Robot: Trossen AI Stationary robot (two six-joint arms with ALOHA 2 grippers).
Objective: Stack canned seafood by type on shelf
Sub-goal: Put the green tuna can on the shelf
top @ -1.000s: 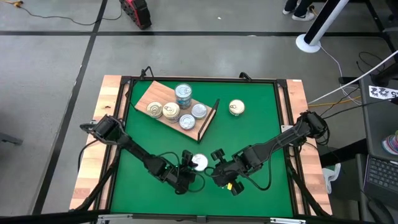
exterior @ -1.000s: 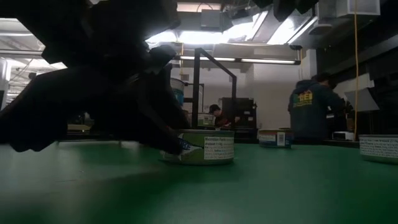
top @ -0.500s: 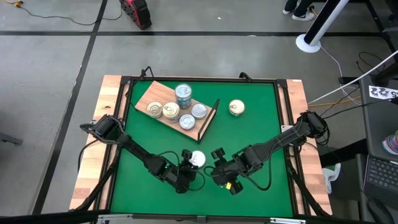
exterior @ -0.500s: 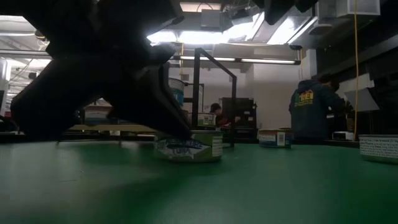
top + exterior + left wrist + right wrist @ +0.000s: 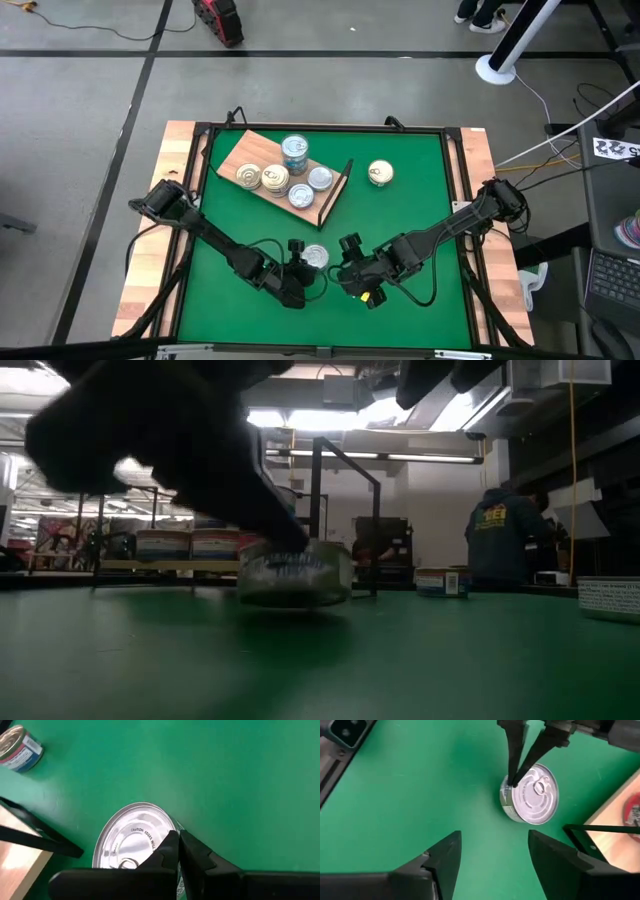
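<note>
- High view: the left gripper (image 5: 299, 262) sits at the near middle of the green mat (image 5: 420, 190), its fingers at the rim of a silver-topped can (image 5: 314, 257). The right gripper (image 5: 349, 263) is just beside that can on the other side, not touching it. The shelf (image 5: 262, 160) lies at the far left of the mat with five cans (image 5: 294, 154) on it; a lone can (image 5: 380, 173) stands on the mat past its wire end.
- Low view: the can (image 5: 293, 576) hangs tilted, clear of the mat, under a dark finger.
- Left wrist view: both fingers (image 5: 200, 857) are pressed close together, pinching the can's (image 5: 135, 835) rim.
- Right wrist view: the right gripper (image 5: 492, 860) is spread wide with nothing between its fingers; the can (image 5: 532, 794) lies ahead, its rim nipped by the left gripper (image 5: 517, 775).
</note>
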